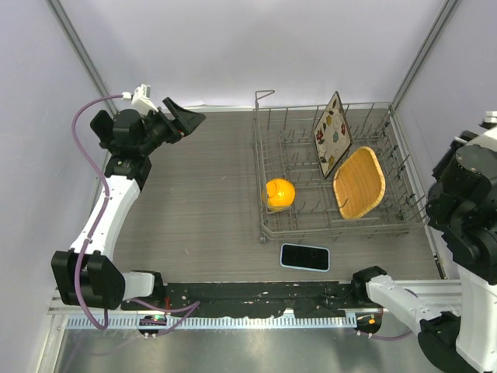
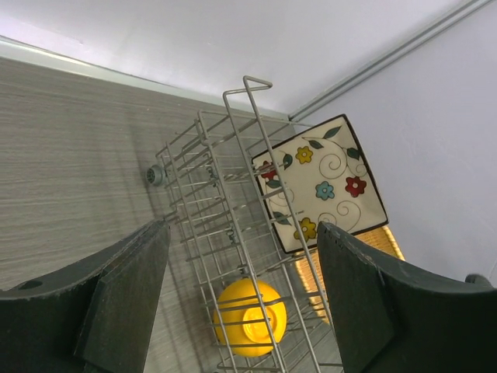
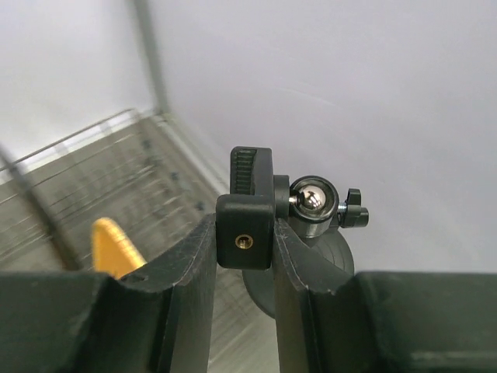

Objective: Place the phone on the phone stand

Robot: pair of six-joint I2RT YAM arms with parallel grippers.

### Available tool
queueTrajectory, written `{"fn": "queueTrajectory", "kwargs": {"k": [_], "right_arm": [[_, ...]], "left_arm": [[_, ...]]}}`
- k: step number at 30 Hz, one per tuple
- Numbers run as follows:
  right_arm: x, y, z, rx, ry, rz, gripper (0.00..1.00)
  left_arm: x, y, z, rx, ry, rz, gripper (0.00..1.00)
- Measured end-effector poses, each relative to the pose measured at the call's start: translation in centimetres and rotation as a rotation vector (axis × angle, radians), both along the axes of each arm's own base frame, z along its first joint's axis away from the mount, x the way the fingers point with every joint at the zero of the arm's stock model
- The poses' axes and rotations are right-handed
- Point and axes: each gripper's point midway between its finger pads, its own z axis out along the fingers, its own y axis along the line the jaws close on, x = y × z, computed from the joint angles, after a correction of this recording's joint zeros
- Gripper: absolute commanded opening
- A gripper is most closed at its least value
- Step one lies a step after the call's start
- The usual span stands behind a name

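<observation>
Lower centre, the flat phone (image 1: 304,256) looks stiff and slick, best taken by its long edges; left pincer (image 1: 186,116) spread empty, right pincer (image 3: 245,233) pinching the phone stand (image 3: 252,175).

The right gripper (image 3: 245,252) hides the base of the phone stand (image 3: 245,203).

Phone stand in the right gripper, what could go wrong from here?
1. The right gripper pinches the phone stand only by a small block, with the ball joint off to one side, so it may twist or slip when set down.
2. The phone lies flat on the table close to the dish rack; the open left gripper may struggle to get under it, or may bump the rack's front.
</observation>
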Motion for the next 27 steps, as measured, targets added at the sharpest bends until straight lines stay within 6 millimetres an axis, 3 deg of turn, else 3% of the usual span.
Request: {"fn": "queueTrajectory", "kwargs": {"k": [4,8,10,13,16,19,23,27], "right_arm": [[4.2,4.4,1.4,-0.063,0.009,0.281,0.01],[8.9,10.2,2.7,-0.102,-0.031,0.580,0.01],[10.8,13.9,3.2,-0.101,-0.058,0.764,0.01],[12.2,21.5,4.0,-0.057,-0.130,1.139,0.01],[10.9,30.3,5.5,0.112,-0.271,1.587,0.01],[8.6,35.9,6.0,0.291,-0.336,1.930,0.01],[5.1,40.3,3.4,0.409,-0.240,2.252,0.01],[1.4,42.2,-0.2,0.436,-0.083,2.438,0.01]], "left_arm": [[0.0,0.2,0.1,0.020,-0.015,0.006,0.79],[0.2,0.6,0.0,0.048,-0.027,0.024,0.78],[0.3,0.9,-0.2,0.065,-0.027,0.039,0.77],[0.3,1.8,-0.2,0.080,-0.028,0.071,0.77],[0.1,3.3,0.7,0.085,-0.052,0.123,0.77],[-0.1,5.1,1.7,0.091,-0.079,0.179,0.77],[0.0,8.5,2.7,0.083,-0.100,0.272,0.78],[0.2,11.2,2.3,0.082,-0.076,0.348,0.78]]}}
